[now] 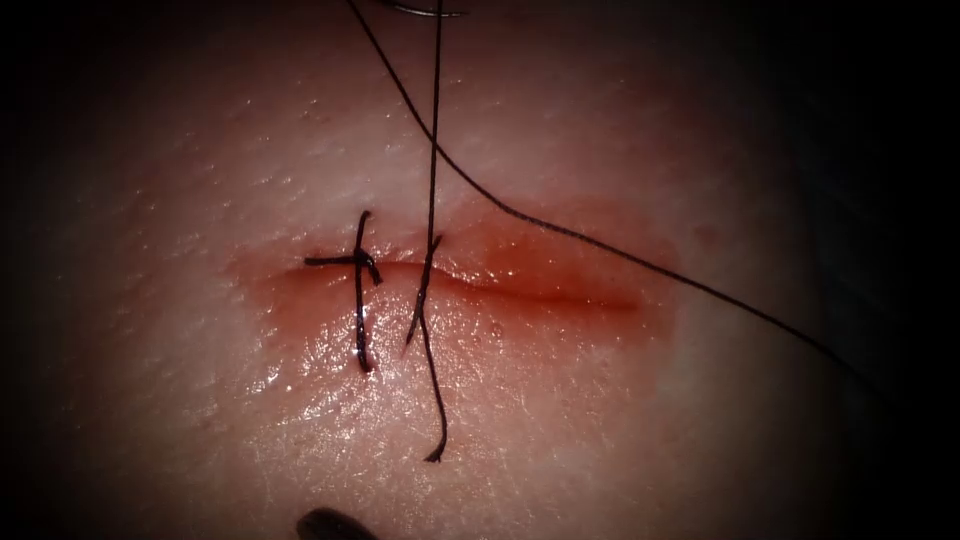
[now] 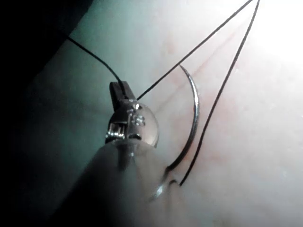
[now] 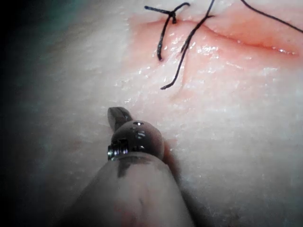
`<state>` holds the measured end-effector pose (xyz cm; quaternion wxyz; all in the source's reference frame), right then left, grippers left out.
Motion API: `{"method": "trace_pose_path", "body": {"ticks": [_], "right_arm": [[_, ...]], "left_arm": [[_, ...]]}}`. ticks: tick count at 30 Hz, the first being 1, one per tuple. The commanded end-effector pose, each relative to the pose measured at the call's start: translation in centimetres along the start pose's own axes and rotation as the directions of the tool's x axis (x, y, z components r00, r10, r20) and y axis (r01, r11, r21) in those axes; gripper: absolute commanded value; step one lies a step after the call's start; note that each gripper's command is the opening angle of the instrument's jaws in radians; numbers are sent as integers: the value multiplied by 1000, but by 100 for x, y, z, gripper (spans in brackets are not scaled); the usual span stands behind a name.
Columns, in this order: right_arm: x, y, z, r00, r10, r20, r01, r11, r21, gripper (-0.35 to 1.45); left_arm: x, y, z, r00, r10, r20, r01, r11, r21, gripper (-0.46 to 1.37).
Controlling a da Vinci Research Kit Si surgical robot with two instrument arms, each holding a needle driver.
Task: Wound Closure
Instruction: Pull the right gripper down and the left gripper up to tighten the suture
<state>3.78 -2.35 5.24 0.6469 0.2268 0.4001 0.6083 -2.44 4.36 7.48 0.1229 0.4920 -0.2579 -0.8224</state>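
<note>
Nearest the endoscope, the dark tip of the right tool (image 1: 335, 524) pokes in at the bottom edge, below the cut and apart from it; seen from its own wrist (image 3: 118, 117), its jaws look pressed together with nothing between them, hovering over bare tissue (image 1: 620, 430) short of the stitches.

Across the middle of the endoscope view runs the cut (image 1: 470, 285), a horizontal line ringed by red fluid (image 1: 560, 270). One finished stitch (image 1: 361, 290) with its knot crosses the cut toward its left end. Just to the right of it a second pass of thread (image 1: 432, 150) crosses the cut: one strand rises straight to the top edge, and a short free tail (image 1: 436, 400) lies on the tissue below the cut. Another long strand sweeps from the top edge down to the right, over the cut's far end.

From the left wrist, the left tool (image 2: 120, 92) is closed on the thread, which leaves its jaws on both sides. Beside that tool the curved needle (image 2: 193, 118) hangs free of both tools, out of the tissue, with thread trailing from its end. A sliver of its curve shows at the endoscope view's top edge (image 1: 425, 12).
</note>
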Motion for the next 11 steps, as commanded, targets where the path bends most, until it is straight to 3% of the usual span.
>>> {"method": "trace_pose_path", "body": {"ticks": [1, 11], "right_arm": [[0, 0, 0, 1000, -6, -3, 6, 1000, 0, -35], [4, -1, -2, 999, -27, -21, 27, 1000, 1, -35]], "left_arm": [[1, 0, 0, 1000, 0, -3, 0, 1000, -4, -35], [6, 0, -8, 1000, -7, -3, 7, 1000, -5, -35]]}}
